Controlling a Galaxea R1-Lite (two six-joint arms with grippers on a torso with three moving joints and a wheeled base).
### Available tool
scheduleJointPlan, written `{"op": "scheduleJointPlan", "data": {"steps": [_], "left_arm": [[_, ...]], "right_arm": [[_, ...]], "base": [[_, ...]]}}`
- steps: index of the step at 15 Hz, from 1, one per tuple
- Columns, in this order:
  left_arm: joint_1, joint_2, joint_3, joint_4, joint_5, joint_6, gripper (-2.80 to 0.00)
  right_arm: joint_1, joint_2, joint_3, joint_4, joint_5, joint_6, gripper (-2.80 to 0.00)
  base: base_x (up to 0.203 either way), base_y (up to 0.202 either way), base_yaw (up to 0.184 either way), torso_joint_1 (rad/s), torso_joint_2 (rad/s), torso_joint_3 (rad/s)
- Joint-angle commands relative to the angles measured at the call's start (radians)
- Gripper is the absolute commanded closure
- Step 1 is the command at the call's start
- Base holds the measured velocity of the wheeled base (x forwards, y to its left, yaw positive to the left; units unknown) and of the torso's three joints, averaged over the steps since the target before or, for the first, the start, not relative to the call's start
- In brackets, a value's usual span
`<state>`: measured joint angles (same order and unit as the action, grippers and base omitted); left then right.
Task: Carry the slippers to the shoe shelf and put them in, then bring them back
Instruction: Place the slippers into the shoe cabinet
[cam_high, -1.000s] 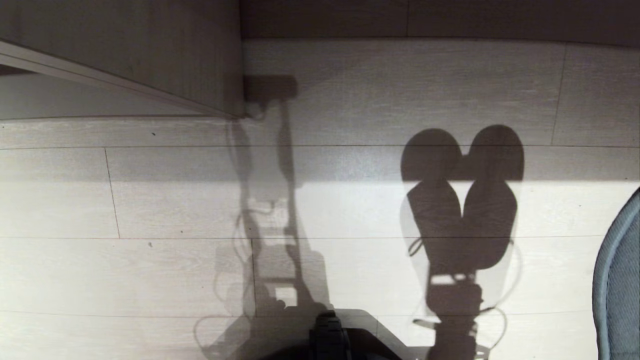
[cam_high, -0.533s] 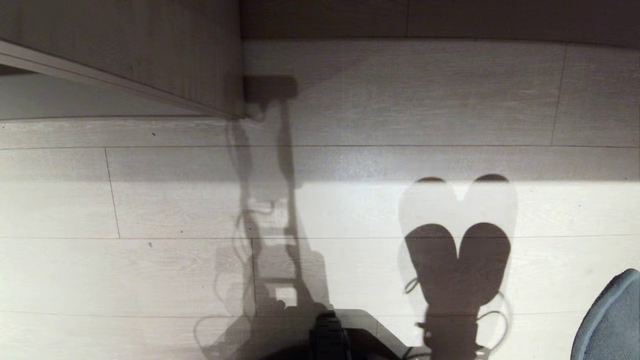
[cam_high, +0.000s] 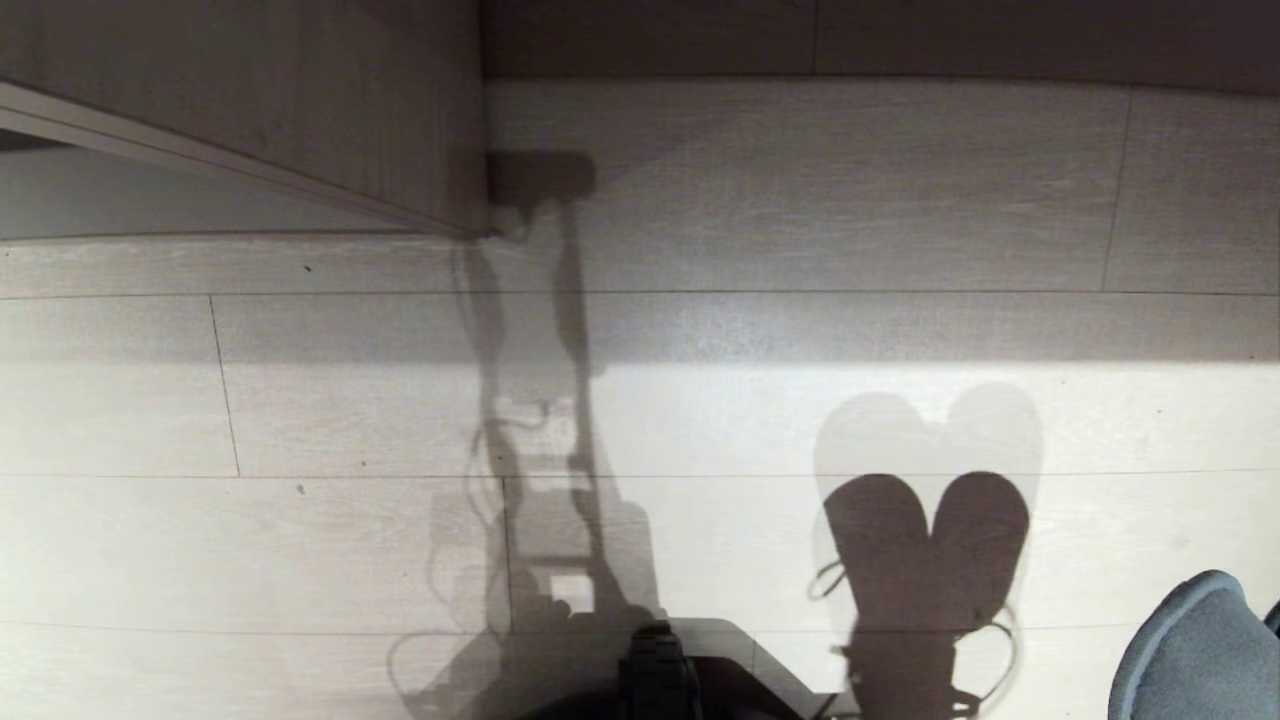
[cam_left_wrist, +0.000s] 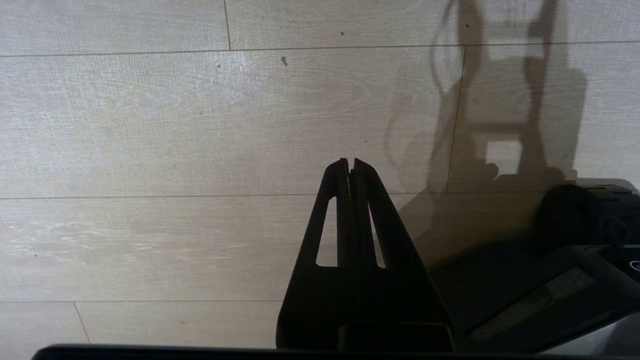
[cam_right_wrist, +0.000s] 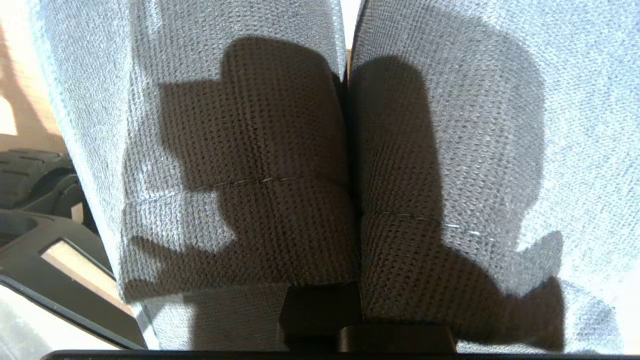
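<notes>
Pale plank floor fills my head view, a taupe cabinet upper left; I see the slippers at lower right, side by side, pinched by the right gripper; left gripper hangs pressed together

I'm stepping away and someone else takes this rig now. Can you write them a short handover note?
Right gripper: shut on the slippers, both pinched together side by side; one toe shows at the head view's lower right.
Left gripper: shut, empty, hanging over bare floor.
Taupe cabinet corner is at upper left; whether it is the shoe shelf cannot be told.
Done: slippers picked up.
Unclear: whether they have been in the shelf yet. Left: set them down.
</notes>
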<state>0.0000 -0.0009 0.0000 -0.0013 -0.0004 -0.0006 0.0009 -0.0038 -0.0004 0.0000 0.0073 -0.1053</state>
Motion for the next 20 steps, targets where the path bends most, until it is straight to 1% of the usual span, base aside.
{"op": "scheduleJointPlan", "data": {"steps": [1, 5, 20], "left_arm": [[0.0, 0.0, 0.0, 0.0, 0.0, 0.0, 0.0], [0.0, 0.001, 0.0, 0.0, 0.0, -0.004, 0.0], [0.0, 0.001, 0.0, 0.0, 0.0, -0.004, 0.0]], "right_arm": [[0.0, 0.002, 0.0, 0.0, 0.0, 0.0, 0.0], [0.001, 0.002, 0.0, 0.002, 0.0, 0.015, 0.0], [0.001, 0.002, 0.0, 0.002, 0.0, 0.016, 0.0]], "base": [[0.0, 0.0, 0.0, 0.0, 0.0, 0.0], [0.0, 0.0, 0.0, 0.001, 0.0, 0.036], [0.0, 0.0, 0.0, 0.0, 0.0, 0.198]]}}
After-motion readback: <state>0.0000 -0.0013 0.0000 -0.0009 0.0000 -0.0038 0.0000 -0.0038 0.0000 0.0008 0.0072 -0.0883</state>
